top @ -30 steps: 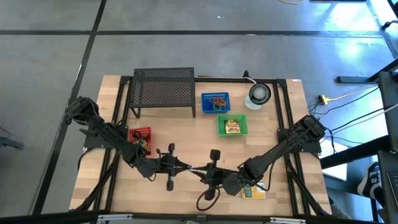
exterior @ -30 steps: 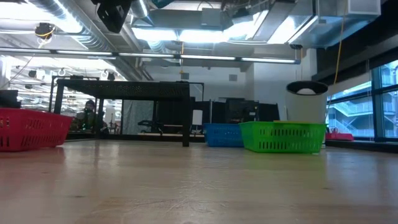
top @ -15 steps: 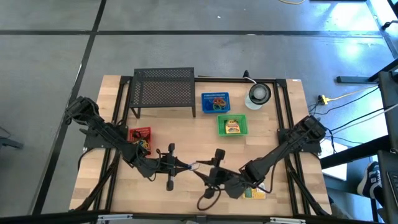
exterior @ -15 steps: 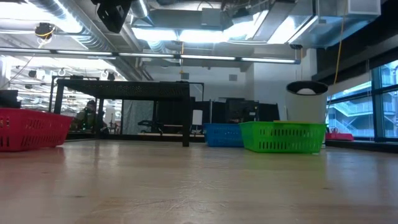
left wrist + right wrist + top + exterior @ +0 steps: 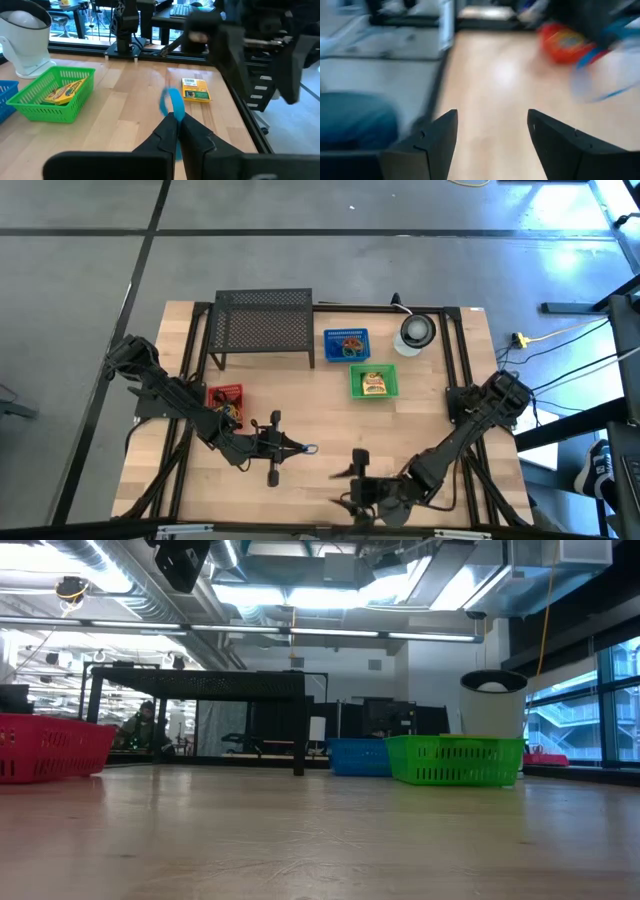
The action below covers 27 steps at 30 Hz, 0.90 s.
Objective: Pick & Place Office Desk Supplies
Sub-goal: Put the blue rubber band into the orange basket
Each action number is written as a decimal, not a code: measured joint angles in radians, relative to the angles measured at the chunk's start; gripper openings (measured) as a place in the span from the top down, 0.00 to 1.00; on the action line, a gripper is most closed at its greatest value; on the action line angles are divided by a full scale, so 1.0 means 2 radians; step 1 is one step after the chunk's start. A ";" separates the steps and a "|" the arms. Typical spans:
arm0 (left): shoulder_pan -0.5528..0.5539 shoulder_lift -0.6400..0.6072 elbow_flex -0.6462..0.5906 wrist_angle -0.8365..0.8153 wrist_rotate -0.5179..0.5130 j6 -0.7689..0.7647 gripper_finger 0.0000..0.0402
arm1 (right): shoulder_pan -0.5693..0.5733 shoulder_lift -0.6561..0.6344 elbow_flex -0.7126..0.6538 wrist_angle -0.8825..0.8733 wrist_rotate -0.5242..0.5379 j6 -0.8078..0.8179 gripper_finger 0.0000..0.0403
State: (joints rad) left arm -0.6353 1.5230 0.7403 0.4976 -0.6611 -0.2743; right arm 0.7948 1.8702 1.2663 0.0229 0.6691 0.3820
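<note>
Two arms reach over the wooden bench. Left hand is pinched tight on a blue loop, held up above the bench middle. Right hand is wide open, holding nothing, near the front edge.

Blue oval loop, green basket, blue basket, red basket, black mesh shelf, pale wood table

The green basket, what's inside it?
Inside the green basket lies a small yellow box with printing on it. The basket's walls hide whatever may sit under the box or in the low corners.
</note>
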 joint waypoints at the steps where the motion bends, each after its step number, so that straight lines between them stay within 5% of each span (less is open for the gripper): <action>1: 0.000 0.000 0.000 0.000 0.000 0.000 0.98 | 0.002 0.000 0.000 -0.007 -0.024 0.017 0.40; 5: 0.000 0.000 0.000 0.000 0.000 0.000 0.98 | 0.008 0.000 0.000 -0.023 -0.084 0.079 0.40; 13: 0.000 -0.002 0.000 -0.022 0.004 -0.007 0.98 | 0.016 0.000 0.000 -0.025 -0.059 0.097 0.43; 27: -0.020 -0.151 0.000 -0.461 0.067 -0.230 0.98 | 0.015 0.000 0.000 -0.024 -0.054 0.106 0.43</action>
State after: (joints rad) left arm -0.6760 1.2215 0.7395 -0.4240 -0.5274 -0.7345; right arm 0.8257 1.8702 1.2663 -0.0257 0.5606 0.5931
